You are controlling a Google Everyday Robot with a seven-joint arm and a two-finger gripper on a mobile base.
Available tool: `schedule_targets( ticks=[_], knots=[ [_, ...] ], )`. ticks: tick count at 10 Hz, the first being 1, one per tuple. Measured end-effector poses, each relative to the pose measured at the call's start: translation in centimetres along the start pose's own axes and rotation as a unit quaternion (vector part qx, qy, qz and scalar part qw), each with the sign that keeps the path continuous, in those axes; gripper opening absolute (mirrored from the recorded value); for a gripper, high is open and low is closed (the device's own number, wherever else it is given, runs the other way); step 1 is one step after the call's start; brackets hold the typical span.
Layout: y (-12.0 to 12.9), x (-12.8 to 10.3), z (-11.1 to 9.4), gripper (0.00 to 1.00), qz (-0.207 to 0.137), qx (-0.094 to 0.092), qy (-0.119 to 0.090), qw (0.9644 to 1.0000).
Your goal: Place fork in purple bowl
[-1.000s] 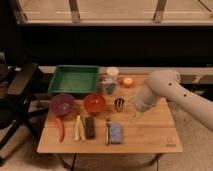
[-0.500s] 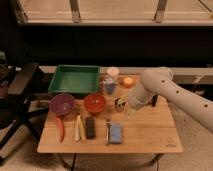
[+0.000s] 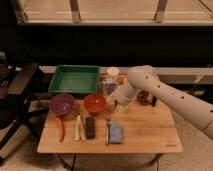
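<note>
Gripper point(image 3: 120, 105) low over table point(image 3: 150, 131) just right of red bowl point(image 3: 94, 103), its jaws part open, fork point(image 3: 107, 133) flat against blue pad's point(image 3: 116, 133) left edge, purple bowl point(image 3: 62, 104) at table's left, apart from fork

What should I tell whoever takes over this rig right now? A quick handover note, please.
The gripper hangs over the middle of the table, just right of the orange-red bowl, away from the fork.
The fork lies flat near the front edge, along the left side of the blue pad.
The purple bowl sits at the left, in front of the green tray, with no fork in it.
Done: nothing yet.
Left: grasp the fork, carry it to the purple bowl, release.
</note>
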Motion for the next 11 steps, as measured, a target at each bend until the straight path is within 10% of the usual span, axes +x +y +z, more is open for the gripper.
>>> schedule_targets(
  ticks=[11],
  knots=[
    [1.1,3.2,7.1,0.65,0.082,-0.054,0.019,0.9950]
  ],
)
